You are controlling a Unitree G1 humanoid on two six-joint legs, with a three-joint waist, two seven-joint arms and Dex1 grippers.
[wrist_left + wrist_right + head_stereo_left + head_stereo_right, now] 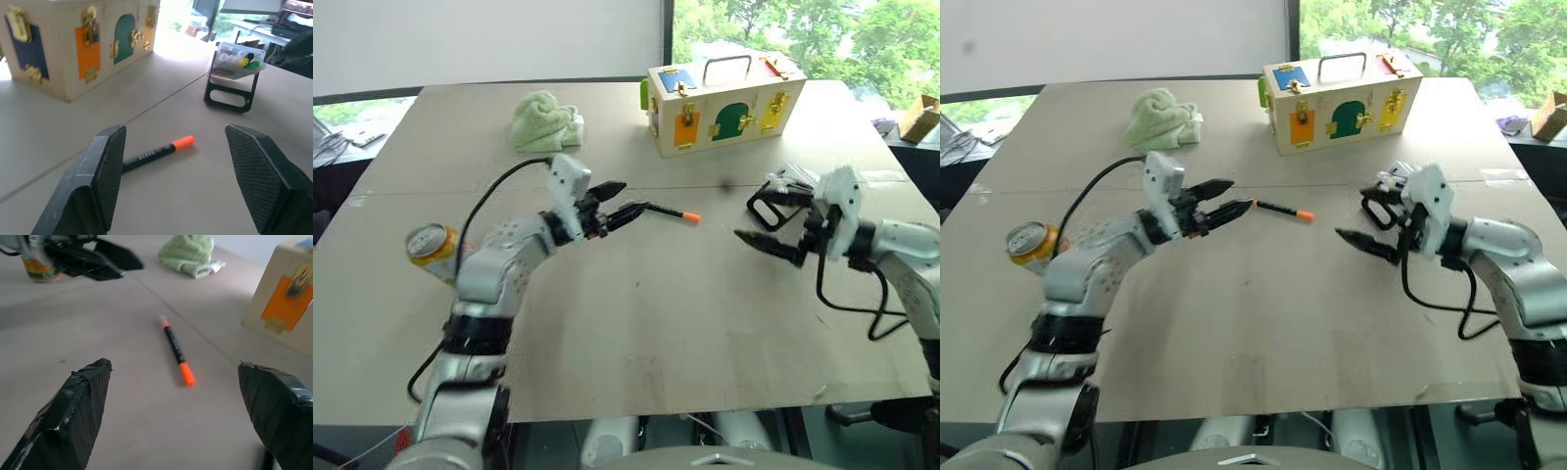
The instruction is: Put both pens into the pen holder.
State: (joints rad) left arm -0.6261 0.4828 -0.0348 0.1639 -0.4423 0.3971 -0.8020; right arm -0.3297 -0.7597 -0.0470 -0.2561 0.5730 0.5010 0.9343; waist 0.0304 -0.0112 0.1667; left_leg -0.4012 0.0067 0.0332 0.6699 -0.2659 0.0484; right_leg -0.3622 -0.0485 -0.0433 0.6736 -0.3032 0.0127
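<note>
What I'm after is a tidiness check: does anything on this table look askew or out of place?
One thing: the black pen with the orange cap lies loose on the table, apart from the pen holder. The green cloth is crumpled. Nothing looks spilled or damaged.

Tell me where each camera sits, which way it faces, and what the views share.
Head eyes: look forward and down over the table; both arms show.
Left wrist: along the open left end effector toward the orange-capped pen, wooden box and pen holder.
Right wrist: along the open right end effector toward that pen.
All share the pen.
</note>
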